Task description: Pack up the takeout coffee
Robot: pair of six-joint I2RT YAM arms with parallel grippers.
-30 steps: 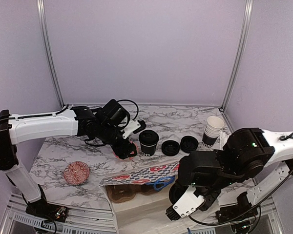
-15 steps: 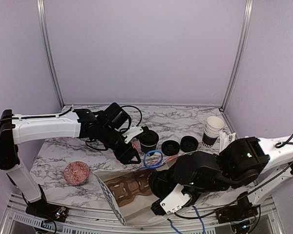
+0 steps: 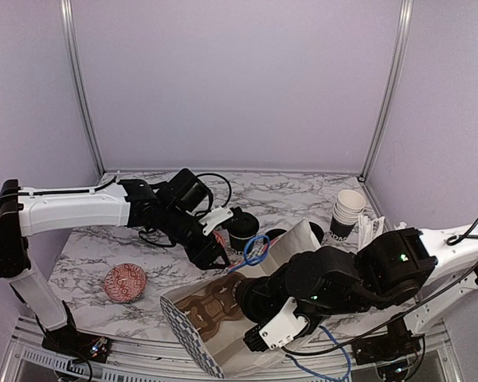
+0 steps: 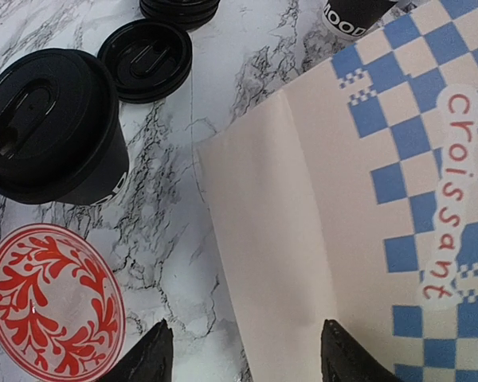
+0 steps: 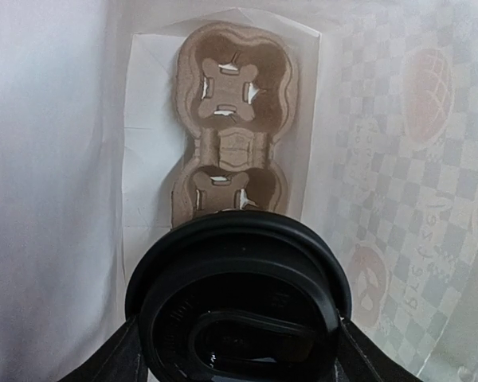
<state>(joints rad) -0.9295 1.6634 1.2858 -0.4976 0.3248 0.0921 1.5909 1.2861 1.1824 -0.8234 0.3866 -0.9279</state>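
The marble table (image 3: 95, 239) carries everything. On it the paper bag (image 4: 303, 239) stands upright with its mouth facing up. Its cream and blue-checked outer face spreads below and to the right of the left gripper (image 4: 251, 358). The right gripper (image 5: 237, 358) is inside the mouth, with the bag's pale walls on either side of it.

Ahead of the right gripper, flat on the bag's bottom, sits the cardboard carrier (image 5: 231, 151). Both of its cup wells are unfilled.

The right gripper is clasped on a takeout coffee cup (image 5: 239, 302), with one finger against each side of the black lid. The cup fills the near part of the wrist view, short of the carrier.

The left gripper's fingers are spread apart and grasp nothing. They hang over bare marble and the bag's edge (whether a fingertip touches the paper cannot be told).

Forward and to the left of that gripper a second lidded cup (image 4: 52, 127) stands upright on the table, outside the bag. Just beside the left fingertip is a red patterned bowl (image 4: 52, 298), close to that cup. Farther ahead, beyond the cup, a loose lid (image 4: 147, 60) lies flat on the marble.
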